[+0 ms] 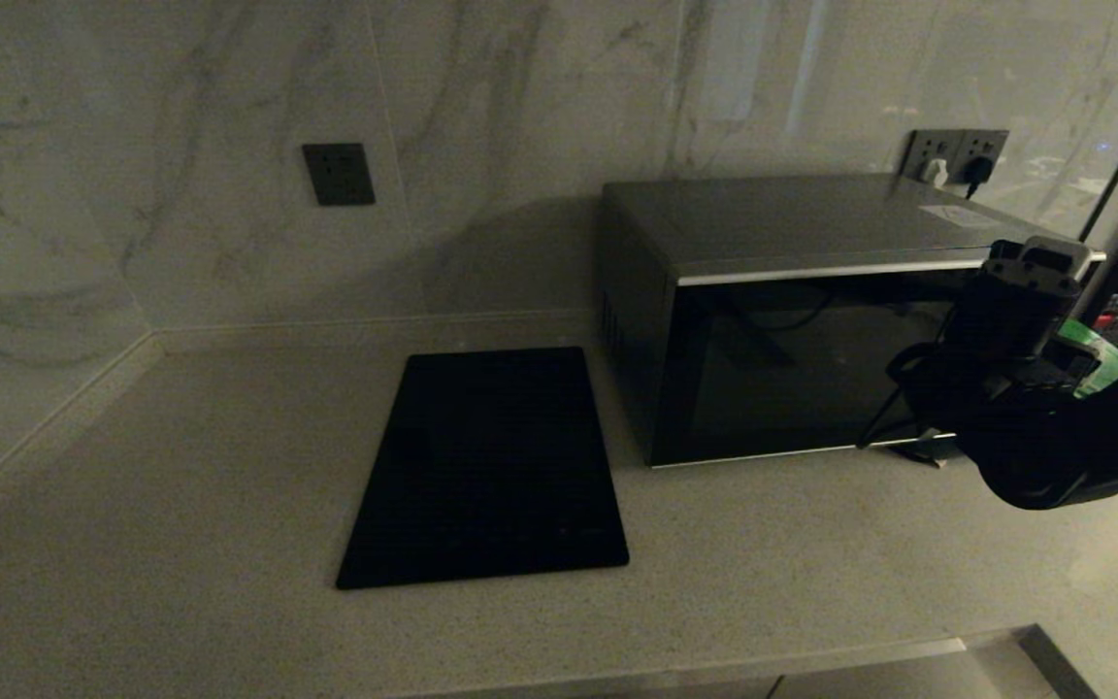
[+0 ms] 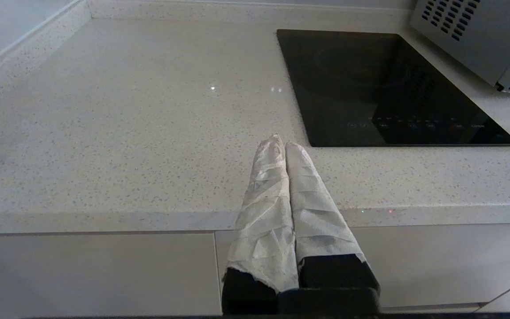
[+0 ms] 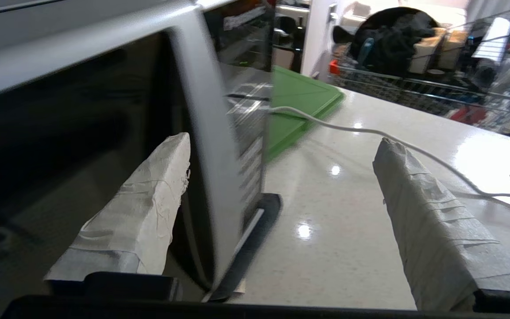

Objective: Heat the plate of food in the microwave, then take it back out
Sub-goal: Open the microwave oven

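Observation:
The microwave point(image 1: 792, 320) stands at the back right of the counter, its dark glass door looking shut. My right arm point(image 1: 1025, 408) is in front of its right end. In the right wrist view my right gripper point(image 3: 283, 146) is open and straddles the door's curved silver trim point(image 3: 206, 155): one finger lies against the dark glass, the other hangs over bare counter beside the keypad panel point(image 3: 248, 133). My left gripper point(image 2: 281, 141) is shut on nothing, low at the counter's front edge. The plate of food is out of view.
A flat black slab point(image 1: 486, 466) lies on the counter left of the microwave. A green board point(image 3: 299, 95) and a white cable point(image 3: 370, 130) lie to the microwave's right, with a cluttered wire rack point(image 3: 414, 53) beyond. Wall sockets point(image 1: 957, 155) sit behind the oven.

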Available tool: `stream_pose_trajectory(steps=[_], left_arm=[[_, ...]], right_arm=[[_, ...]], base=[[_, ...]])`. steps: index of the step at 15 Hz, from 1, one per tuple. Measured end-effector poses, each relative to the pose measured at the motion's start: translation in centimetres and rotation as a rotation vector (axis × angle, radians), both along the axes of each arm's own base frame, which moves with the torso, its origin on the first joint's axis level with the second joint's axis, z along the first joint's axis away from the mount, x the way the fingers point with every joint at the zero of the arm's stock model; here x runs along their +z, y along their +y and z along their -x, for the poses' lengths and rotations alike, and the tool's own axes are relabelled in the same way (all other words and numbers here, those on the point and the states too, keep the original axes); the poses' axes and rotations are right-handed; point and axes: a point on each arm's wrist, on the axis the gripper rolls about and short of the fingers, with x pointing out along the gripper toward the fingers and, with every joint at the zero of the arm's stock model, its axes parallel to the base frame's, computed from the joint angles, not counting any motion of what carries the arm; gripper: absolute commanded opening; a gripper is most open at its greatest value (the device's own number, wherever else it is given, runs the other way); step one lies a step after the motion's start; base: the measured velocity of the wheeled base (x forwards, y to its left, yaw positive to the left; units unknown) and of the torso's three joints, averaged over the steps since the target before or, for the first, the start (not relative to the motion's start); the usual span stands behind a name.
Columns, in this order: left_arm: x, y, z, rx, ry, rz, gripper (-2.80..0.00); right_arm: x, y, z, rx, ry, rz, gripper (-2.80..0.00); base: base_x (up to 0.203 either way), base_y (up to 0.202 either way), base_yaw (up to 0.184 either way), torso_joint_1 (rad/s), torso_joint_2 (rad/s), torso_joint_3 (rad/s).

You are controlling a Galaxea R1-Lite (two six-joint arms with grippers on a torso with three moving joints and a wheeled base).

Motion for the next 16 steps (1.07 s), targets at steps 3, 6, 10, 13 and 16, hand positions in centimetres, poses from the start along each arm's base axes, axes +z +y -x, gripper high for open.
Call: stream_pose_trajectory(steps=[3, 6, 10, 13, 16], left_arm=[[0.0, 0.0, 0.0, 0.000, 0.000, 0.000, -2.80], [0.0, 0.0, 0.0, 0.000, 0.000, 0.000, -2.80], [0.0, 0.0, 0.0, 0.000, 0.000, 0.000, -2.80], [0.0, 0.0, 0.0, 0.000, 0.000, 0.000, -2.80], [0.0, 0.0, 0.0, 0.000, 0.000, 0.000, -2.80]], right_arm=[[-1.3, 0.2, -0.8, 0.019, 0.017, -0.003, 0.00], [-3.2, 0.5, -1.6, 0.026, 0.042, -0.011, 0.00], [-4.5, 0.9, -2.5, 0.029, 0.064, -0.008, 0.00], [-5.4, 0.8, -2.7, 0.029, 0.087, -0.006, 0.00], [-6.1, 0.5, -2.5, 0.027, 0.106, -0.009, 0.00]], base=[[0.000, 0.000, 0.000, 0.000, 0.00, 0.000], [0.000, 0.000, 0.000, 0.000, 0.00, 0.000], [0.000, 0.000, 0.000, 0.000, 0.00, 0.000], [0.000, 0.000, 0.000, 0.000, 0.00, 0.000], [0.000, 0.000, 0.000, 0.000, 0.00, 0.000]])
